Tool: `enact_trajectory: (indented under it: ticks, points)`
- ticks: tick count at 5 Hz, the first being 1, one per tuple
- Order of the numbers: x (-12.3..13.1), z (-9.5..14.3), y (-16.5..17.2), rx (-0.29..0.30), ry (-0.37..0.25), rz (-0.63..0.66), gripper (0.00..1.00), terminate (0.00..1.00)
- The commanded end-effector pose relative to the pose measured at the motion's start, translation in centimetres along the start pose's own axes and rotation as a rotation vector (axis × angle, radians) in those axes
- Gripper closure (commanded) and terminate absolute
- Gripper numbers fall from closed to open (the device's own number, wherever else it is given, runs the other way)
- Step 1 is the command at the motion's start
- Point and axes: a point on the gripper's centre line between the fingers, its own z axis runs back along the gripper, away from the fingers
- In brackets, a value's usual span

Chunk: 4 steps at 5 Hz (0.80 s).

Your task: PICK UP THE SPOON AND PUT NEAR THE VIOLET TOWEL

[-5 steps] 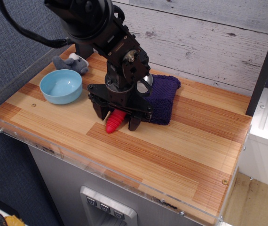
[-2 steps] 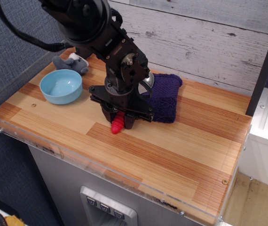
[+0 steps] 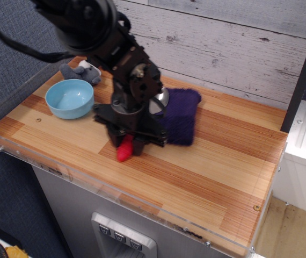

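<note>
Item: my gripper [image 3: 127,145], closed around the red handle of the spoon [image 3: 124,152]; handle tip juts below the jaws, metal bowl glints behind my wrist, just beside the violet towel [image 3: 179,116].

Progress: pickup appears done; whether the spoon is clear of the worktop [image 3: 206,172] I cannot tell. Placing beside the towel and letting go remain.

Nearby: blue bowl [image 3: 70,98] to one side, grey plush toy [image 3: 81,71] behind it, both apart from my gripper.

Room: bare wood in front of the towel and along its far side. Clear raised rim along the front edge; plank wall close behind the towel.
</note>
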Motion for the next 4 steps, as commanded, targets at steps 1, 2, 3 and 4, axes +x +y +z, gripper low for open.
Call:
enact_trajectory:
  ticks: [1,2,3,4]
  points:
    - [3.4,8.0,2.8,0.063,-0.233,0.072,1.0,0.0]
    - [3.8,9.8,2.5,0.036,-0.271,0.066,1.0,0.0]
    - [4.0,10.1,-0.2,-0.057,-0.269,-0.052,1.0,0.0]
    - [3.6,10.8,-4.3,-0.136,-0.27,-0.156,1.0,0.0]
